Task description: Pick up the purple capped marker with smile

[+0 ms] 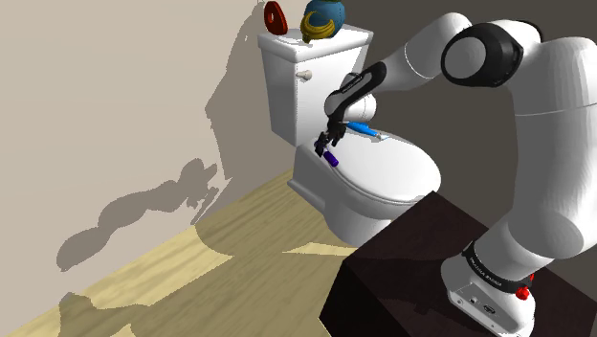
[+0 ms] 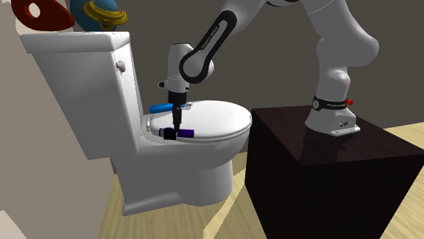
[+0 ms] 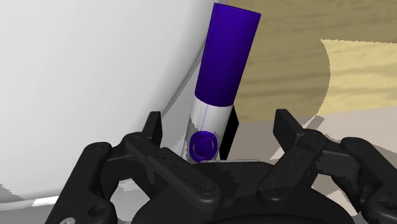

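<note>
The purple-capped marker (image 3: 218, 76) lies on the closed white toilet lid (image 1: 392, 172), at the lid's edge on the shoulder view's left, close to the tank end. In the wrist view its white barrel, which carries a small round purple mark, sits nearest the hand, and the long purple cap points away, out past the rim of the lid. The fingers (image 3: 153, 125) stand apart on either side of the barrel with a gap showing on each side, so they are released and nothing is clasped. The gripper (image 1: 326, 146) points straight down over the marker (image 1: 331, 159). In the second exterior view the gripper (image 2: 176, 127) comes down right at the marker (image 2: 186, 133), with purple showing on both sides of a black finger.

A blue pen (image 1: 364, 129) lies farther back on the same lid, just in front of the tank (image 1: 304, 81). On top of the tank rest a red ring-shaped object (image 1: 276, 16) and a blue and yellow object (image 1: 323, 20). The arm's base sits on a dark box stand (image 2: 319, 170), beside the toilet on the second exterior view's right, over a pale wooden floor (image 1: 220, 258).
</note>
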Tool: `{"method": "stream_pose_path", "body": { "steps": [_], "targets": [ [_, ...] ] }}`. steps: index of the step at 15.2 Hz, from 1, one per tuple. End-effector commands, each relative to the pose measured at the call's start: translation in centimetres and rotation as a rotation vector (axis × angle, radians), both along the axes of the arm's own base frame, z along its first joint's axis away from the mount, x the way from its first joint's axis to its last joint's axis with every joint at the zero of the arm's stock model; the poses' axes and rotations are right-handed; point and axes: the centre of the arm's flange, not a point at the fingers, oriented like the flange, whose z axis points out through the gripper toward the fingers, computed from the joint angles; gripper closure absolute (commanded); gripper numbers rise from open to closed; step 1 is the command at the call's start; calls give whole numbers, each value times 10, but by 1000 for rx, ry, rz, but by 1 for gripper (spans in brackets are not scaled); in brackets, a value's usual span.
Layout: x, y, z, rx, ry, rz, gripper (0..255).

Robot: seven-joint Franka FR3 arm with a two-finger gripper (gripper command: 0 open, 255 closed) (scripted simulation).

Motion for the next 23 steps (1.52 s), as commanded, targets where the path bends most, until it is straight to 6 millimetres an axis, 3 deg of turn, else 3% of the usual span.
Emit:
{"method": "stream_pose_path", "body": {
  "steps": [1,5,6,15,23],
  "targets": [
    [0,0,-11,0,-1,0,0],
    [0,0,-25,0,0,0,0],
    [0,0,-25,0,-1,0,255],
    [0,0,-25,0,-1,0,255],
    [0,0,18,0,-1,0,255]
  ]
}}
